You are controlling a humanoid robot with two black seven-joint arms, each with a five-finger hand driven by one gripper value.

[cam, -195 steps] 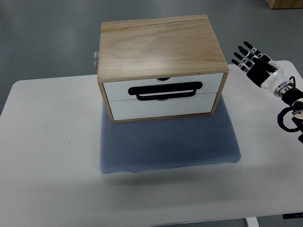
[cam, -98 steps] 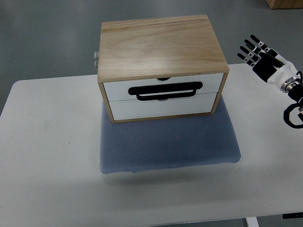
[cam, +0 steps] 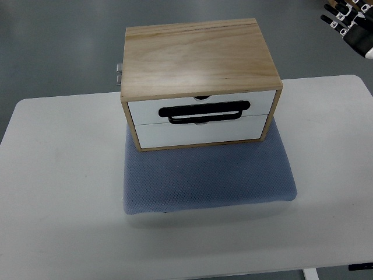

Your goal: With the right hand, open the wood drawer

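Sitting closed at the table's point(cam: 58, 175) far middle, the wood drawer unit point(cam: 199, 81) rests on the rear part of a blue mat point(cam: 210, 175), both white fronts flush (black handles point(cam: 205, 112) untouched). Right hand point(cam: 351, 23) shows at the top right corner, well apart, fingers point(cam: 332, 17) spread, holding nothing.

One camera only, set high on the robot's side and tilted steeply down. It takes in most of the white table point(cam: 58, 175), the wooden drawer box point(cam: 199, 58) near centre, and grey floor point(cam: 58, 46) beyond.
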